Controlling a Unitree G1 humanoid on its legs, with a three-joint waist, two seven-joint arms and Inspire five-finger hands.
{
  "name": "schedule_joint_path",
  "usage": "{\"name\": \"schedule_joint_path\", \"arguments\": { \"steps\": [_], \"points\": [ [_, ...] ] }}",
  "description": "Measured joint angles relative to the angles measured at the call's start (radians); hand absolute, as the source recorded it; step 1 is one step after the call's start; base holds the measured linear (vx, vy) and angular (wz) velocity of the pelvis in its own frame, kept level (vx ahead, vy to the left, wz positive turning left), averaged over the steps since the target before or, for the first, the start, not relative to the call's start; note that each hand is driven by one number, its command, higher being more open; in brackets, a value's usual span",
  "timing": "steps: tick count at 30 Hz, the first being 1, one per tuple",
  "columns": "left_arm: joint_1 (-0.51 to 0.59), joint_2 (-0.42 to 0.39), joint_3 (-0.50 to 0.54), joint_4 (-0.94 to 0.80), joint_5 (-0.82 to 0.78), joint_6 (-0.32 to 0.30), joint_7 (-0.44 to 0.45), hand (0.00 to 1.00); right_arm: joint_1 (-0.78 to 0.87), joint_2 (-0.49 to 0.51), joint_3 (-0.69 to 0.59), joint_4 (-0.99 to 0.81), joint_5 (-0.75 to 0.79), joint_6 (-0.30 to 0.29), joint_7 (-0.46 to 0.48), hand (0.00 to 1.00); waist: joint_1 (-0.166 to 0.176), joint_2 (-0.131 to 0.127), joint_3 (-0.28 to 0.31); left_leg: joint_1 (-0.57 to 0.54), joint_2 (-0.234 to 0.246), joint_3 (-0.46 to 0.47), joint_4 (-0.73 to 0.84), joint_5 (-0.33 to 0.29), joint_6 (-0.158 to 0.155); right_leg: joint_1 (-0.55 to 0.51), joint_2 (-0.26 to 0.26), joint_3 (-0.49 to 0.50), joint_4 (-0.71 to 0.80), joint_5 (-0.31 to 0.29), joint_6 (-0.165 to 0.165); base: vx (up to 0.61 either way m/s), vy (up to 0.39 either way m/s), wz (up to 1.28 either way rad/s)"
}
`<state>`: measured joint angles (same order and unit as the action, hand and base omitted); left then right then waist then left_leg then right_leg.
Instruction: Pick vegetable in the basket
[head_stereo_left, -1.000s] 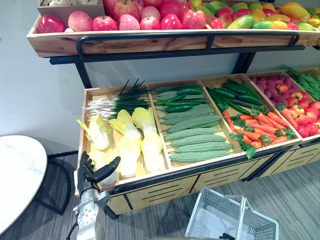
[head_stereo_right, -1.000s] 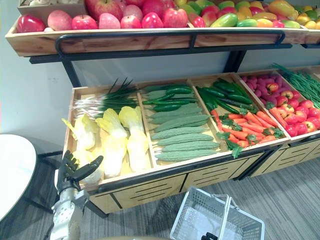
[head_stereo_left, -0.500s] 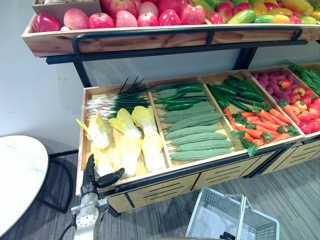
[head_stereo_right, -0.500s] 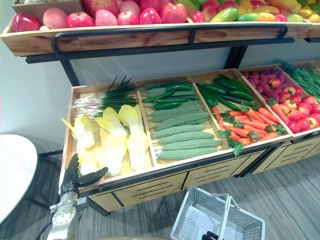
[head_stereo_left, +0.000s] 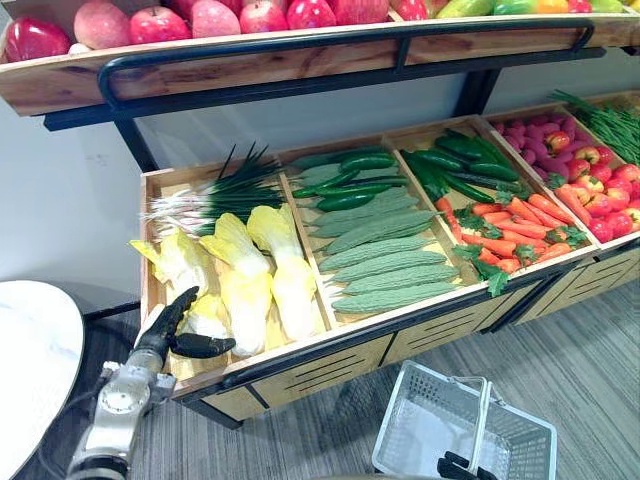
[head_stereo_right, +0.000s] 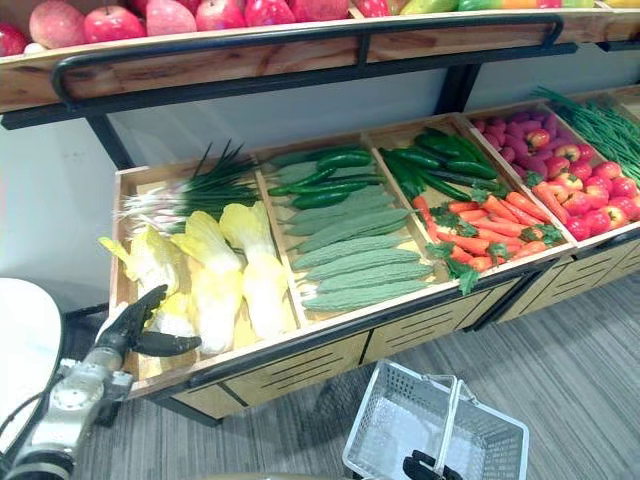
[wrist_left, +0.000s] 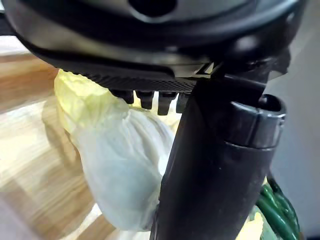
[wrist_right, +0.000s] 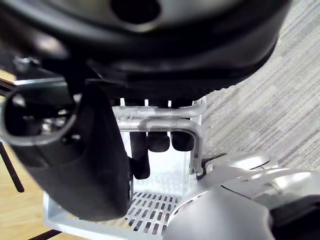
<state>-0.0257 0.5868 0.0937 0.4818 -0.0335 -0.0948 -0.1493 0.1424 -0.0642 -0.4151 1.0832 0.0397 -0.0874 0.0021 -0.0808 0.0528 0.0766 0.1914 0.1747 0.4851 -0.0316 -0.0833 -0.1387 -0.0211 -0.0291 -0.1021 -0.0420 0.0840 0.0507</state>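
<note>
I can read no writing, label, number or sign anywhere in front of me or past my hands.
</note>
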Motion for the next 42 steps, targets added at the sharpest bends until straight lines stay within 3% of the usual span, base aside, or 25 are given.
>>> {"name": "schedule_joint_path", "arguments": {
  "steps": [1,5,6,12,23,42],
  "points": [
    [-0.045,0.031,-0.058,0.004,-0.002,0.015,-0.012,1.0,0.0,0.002,0.0,-0.002,0.0,0.001,0.003,0.0,0.0,-0.001,0.001,-0.001,0.001,0.0,0.004,0.0,0.0,-0.006,0.0,0.002,0.011,-0.002,-0.002,-0.05,-0.026,-0.03],
    [-0.101,0.01,-0.129,0.002,0.009,0.029,-0.029,1.0,0.0,0.005,0.0,-0.01,0.0,0.007,0.015,0.0,-0.012,0.001,0.002,-0.019,0.002,0.001,0.01,0.0,0.001,-0.025,0.0,0.006,0.023,-0.003,-0.004,-0.07,-0.031,-0.04],
    [-0.109,-0.001,-0.13,0.002,0.019,0.039,-0.038,0.0,0.0,0.006,0.0,-0.013,0.0,0.008,0.021,0.0,-0.018,0.002,0.002,-0.025,0.003,0.001,0.013,0.0,0.001,-0.032,0.0,0.007,0.027,-0.003,-0.004,-0.08,-0.046,-0.03],
    [-0.12,0.013,-0.134,0.005,0.049,0.079,-0.07,0.0,0.005,0.007,-0.031,-0.017,0.0,0.025,0.041,0.0,-0.025,0.005,0.006,-0.024,0.006,0.001,0.017,0.0,0.001,-0.031,0.002,0.009,0.031,-0.004,-0.005,-0.03,-0.02,0.0],
    [-0.192,0.097,-0.227,0.021,0.119,0.08,-0.11,0.0,0.005,0.005,-0.035,0.0,0.0,0.024,0.081,0.0,-0.031,0.004,0.005,-0.012,0.003,0.02,0.017,0.0,0.001,-0.029,0.003,0.026,0.031,-0.004,-0.005,-0.01,-0.009,-0.05],
    [-0.242,0.099,-0.243,0.011,0.079,0.079,-0.058,0.0,0.01,0.01,-0.065,0.019,0.004,0.027,0.084,0.0,-0.028,-0.013,-0.008,0.0,0.006,-0.012,0.02,0.003,0.006,-0.008,-0.004,-0.006,0.052,-0.007,-0.01,-0.04,-0.014,0.04]
  ]
}}
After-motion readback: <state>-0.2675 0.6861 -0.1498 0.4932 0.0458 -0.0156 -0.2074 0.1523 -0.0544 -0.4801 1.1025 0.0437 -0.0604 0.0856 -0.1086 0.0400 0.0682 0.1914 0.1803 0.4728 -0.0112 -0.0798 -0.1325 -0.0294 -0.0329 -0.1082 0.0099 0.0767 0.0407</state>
